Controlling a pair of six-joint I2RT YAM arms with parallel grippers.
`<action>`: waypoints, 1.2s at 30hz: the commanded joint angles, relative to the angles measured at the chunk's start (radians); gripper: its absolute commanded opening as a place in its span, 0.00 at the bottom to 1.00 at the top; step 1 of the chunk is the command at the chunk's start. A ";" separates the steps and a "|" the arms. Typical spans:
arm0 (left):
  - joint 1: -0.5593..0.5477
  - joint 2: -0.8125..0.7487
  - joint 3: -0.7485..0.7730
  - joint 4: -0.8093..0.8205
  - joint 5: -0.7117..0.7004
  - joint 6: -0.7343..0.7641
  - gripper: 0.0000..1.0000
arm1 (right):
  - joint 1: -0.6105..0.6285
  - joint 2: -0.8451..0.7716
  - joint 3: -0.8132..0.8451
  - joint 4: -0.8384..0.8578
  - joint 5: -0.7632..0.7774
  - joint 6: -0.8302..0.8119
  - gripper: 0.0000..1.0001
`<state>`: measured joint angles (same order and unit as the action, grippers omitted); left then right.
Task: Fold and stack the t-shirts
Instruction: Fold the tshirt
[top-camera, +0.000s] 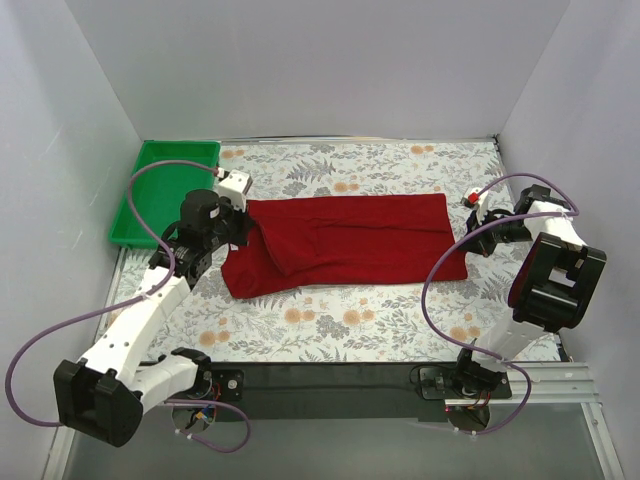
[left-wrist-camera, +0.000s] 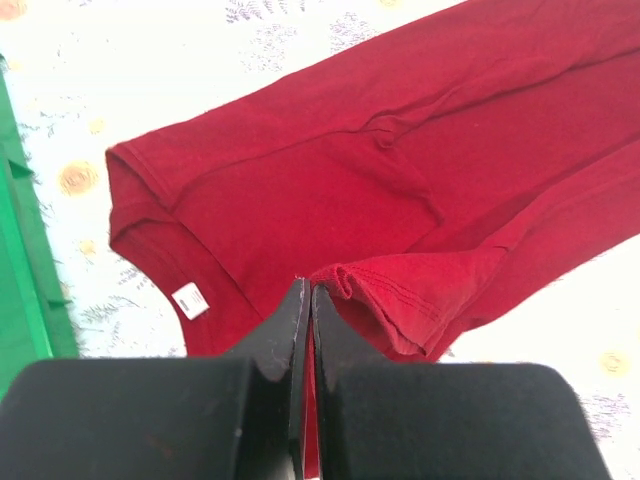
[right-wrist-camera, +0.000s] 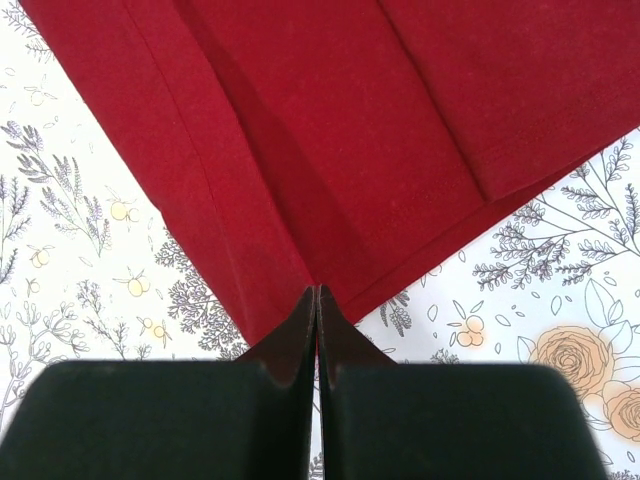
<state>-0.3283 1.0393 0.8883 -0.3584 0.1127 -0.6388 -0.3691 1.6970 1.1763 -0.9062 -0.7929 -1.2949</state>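
Note:
One dark red t-shirt (top-camera: 350, 240) lies spread lengthwise on the floral table, its long sides partly folded in. The left wrist view shows its collar with the white neck label (left-wrist-camera: 190, 300) and a folded sleeve hem (left-wrist-camera: 410, 300). My left gripper (top-camera: 242, 237) is at the shirt's collar end, its jaws (left-wrist-camera: 306, 286) shut with red cloth between them. My right gripper (top-camera: 467, 228) is at the shirt's bottom-hem end. Its jaws (right-wrist-camera: 317, 290) are shut on a corner of the shirt (right-wrist-camera: 350, 120) that narrows into the tips.
A green tray (top-camera: 165, 185) stands at the back left beside the left gripper and shows at the left edge of the left wrist view (left-wrist-camera: 20, 300). White walls enclose the table on three sides. Purple cables loop off both arms.

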 joint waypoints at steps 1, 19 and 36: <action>0.006 0.014 0.049 0.048 0.031 0.082 0.00 | -0.005 0.010 0.034 0.007 -0.037 0.022 0.01; 0.006 0.228 0.147 0.105 0.186 0.318 0.00 | -0.005 0.036 0.049 0.049 -0.031 0.068 0.01; 0.015 0.289 0.146 0.216 0.229 0.409 0.00 | -0.005 0.044 0.046 0.107 -0.006 0.126 0.01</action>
<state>-0.3244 1.3300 1.0092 -0.1947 0.3374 -0.2539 -0.3691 1.7298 1.1915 -0.8303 -0.7887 -1.2007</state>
